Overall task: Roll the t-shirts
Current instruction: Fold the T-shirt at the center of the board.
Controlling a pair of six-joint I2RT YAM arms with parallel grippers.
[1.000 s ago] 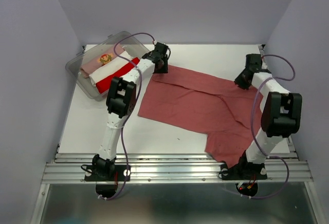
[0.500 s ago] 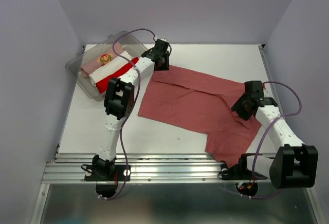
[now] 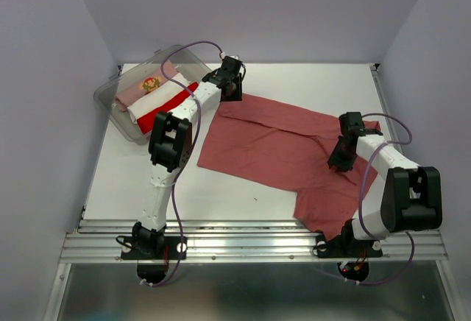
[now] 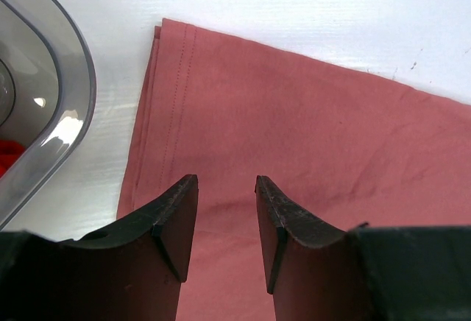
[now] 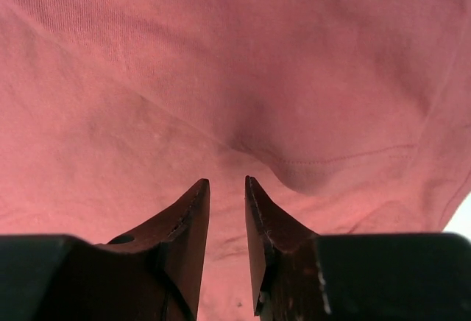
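Note:
A large brick-red t-shirt lies spread flat on the white table, one sleeve reaching toward the near edge. My left gripper hovers over its far left corner, open, with only cloth below the gap. Over the shirt's right part is my right gripper, its jaws a narrow gap apart above a raised fold of the shirt, nothing between them. In the tub lie pale pink, white and bright red rolled t-shirts.
A clear plastic tub stands at the far left corner, its curved rim just left of my left gripper. Lilac walls close in the table on three sides. A metal rail with both arm bases runs along the near edge.
My right arm swung from the far right edge toward the near side, then in over the shirt's right part. The left gripper rose slightly and has held still since.

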